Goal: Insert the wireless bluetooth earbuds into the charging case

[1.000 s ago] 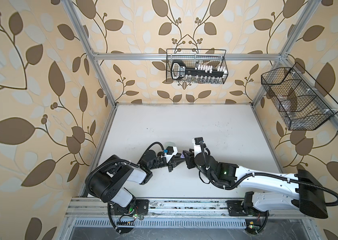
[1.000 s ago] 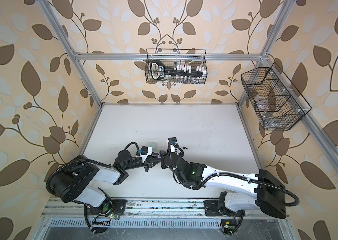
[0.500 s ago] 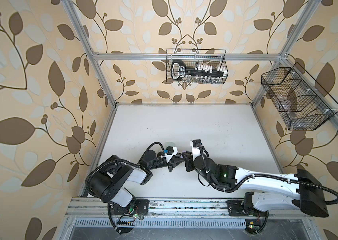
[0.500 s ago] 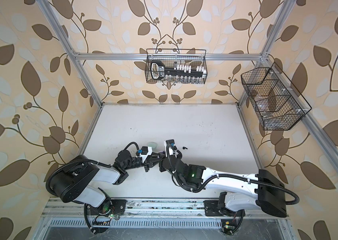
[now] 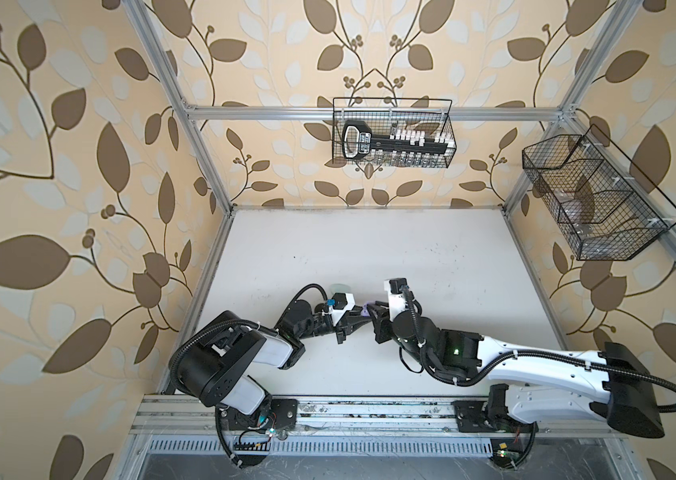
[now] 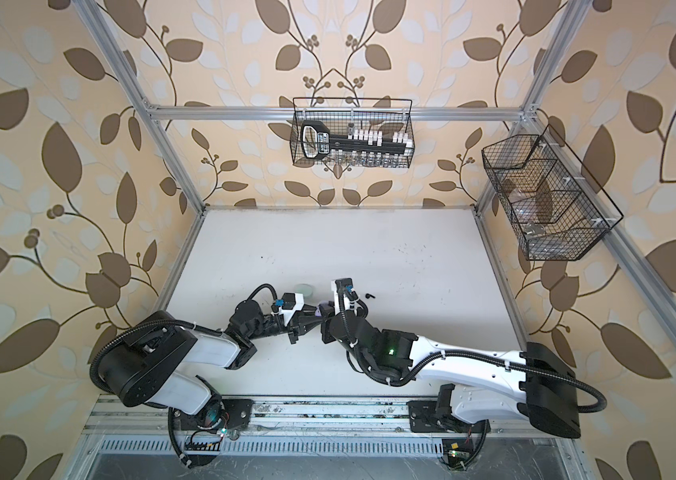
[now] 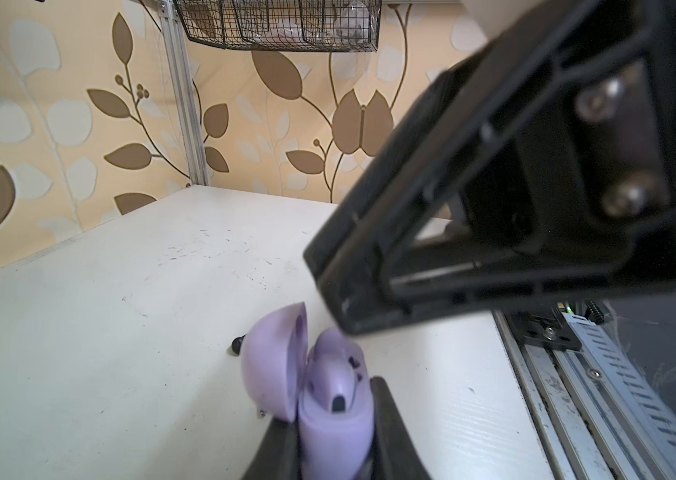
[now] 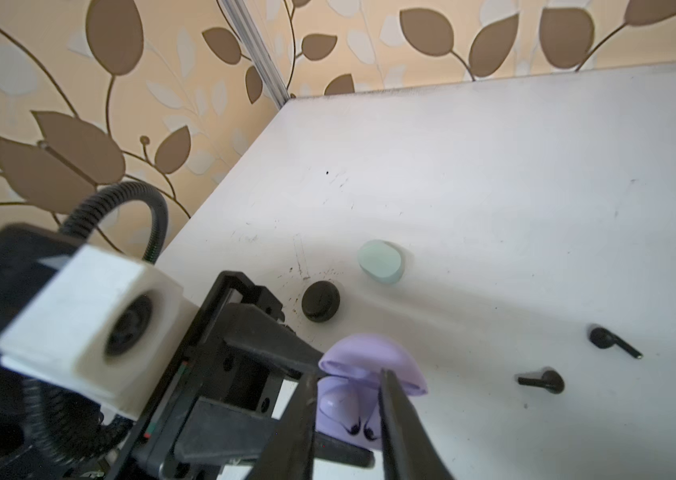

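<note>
While the left gripper [image 5: 356,319] clamps the lilac case [image 7: 330,424], lid [image 7: 272,365] swung open, your right gripper [image 8: 348,376] sits at the case rim. Its jaws stand a narrow gap apart; can't tell if they pinch anything. A lilac earbud [image 7: 332,361] sits in the case. Two black earbuds [image 8: 614,341] [image 8: 544,380] lie loose on the table below, off to its right. The black case [image 8: 320,301] and mint case [image 8: 381,262] sit behind it, both closed. The table [image 8: 494,166] is open to the far and right edges.

In both top views only a sliver of the lilac case [image 5: 364,310] shows, the rest hidden. In the left wrist view its lid [image 7: 270,365] hides most of a black earbud [image 7: 238,345]; the right fingers [image 7: 353,286] loom blurred.
</note>
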You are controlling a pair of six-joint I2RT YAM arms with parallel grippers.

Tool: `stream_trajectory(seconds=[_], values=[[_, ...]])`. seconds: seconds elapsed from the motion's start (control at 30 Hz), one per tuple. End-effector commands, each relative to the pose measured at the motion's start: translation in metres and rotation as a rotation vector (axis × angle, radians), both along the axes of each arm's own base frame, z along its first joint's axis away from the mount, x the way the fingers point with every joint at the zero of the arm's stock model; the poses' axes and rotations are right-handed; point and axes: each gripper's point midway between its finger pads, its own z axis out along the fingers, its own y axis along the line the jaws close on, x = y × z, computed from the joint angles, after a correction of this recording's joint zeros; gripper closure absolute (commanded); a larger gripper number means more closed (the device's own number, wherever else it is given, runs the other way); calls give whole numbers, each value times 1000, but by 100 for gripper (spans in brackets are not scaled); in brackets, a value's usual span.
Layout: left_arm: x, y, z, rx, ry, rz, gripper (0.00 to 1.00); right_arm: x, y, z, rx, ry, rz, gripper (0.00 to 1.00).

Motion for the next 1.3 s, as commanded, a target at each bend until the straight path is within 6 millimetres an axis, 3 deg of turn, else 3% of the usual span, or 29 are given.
stream_trajectory(seconds=[0.0, 0.2, 0.43, 0.67, 0.87, 1.07, 1.17, 1.27], values=[[-13, -2, 19, -37, -109, -63, 100, 13, -30, 13, -14, -26, -97, 72], [-23, -4, 17, -31, -131, -124, 100, 45, -40, -8, -24, 77, -111, 72], [-27, -4, 16, -29, -133, -146, 100, 54, -5, -38, -82, 194, 21, 72], [-19, -3, 14, -24, -124, -99, 100, 35, 18, -53, -92, 225, 104, 72], [-10, -4, 10, -18, -111, -63, 100, 13, 21, -54, -69, 218, 131, 71], [-2, -1, 11, -18, -105, -4, 100, -1, 16, -71, -68, 265, 130, 73], [1, 2, 9, -13, -113, 26, 100, -12, 15, -82, -7, 315, 150, 74], [2, 2, 9, -10, -118, 34, 100, -31, 26, -84, 100, 373, 227, 74]])
